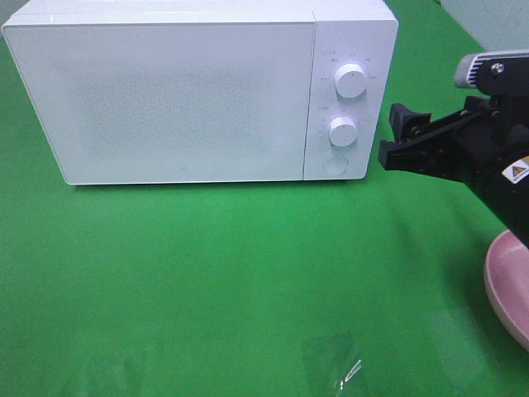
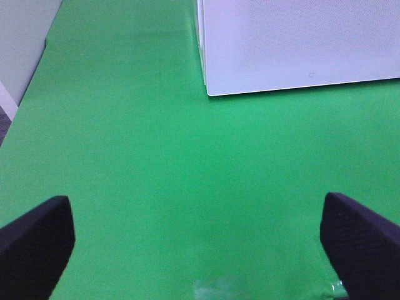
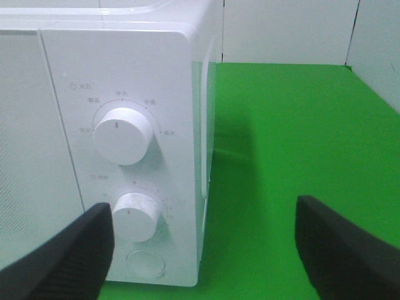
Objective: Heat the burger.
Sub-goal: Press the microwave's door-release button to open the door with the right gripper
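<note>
Right gripper (image 1: 395,136): the two black fingers (image 3: 69,253) stand wide apart. Nothing lies between them and they hold nothing. In the wrist view one finger sits low in front of the control panel, near the lower white round knob (image 3: 136,215). The other finger sits over the bare green table cover (image 1: 207,273). From the high camera the fingertips are level with that lower knob and just beside the right edge of the white box-shaped microwave oven (image 1: 165,91). Whether they touch it cannot be told.

Left gripper (image 2: 199,244): its black fingers (image 2: 37,247) are spread fully and grip nothing. They hang over the green cover, with the oven's lower front corner ahead and well apart from them.

Microwave oven: the door is closed. The panel carries the upper white round knob (image 1: 351,81), the lower knob, and a round white push button (image 1: 335,164) beneath them.

Round pink plate (image 1: 512,281): it is at the right edge of the table, below the right arm, and only partly in view.

Burger: it is not seen in any view, so its position cannot be told.
</note>
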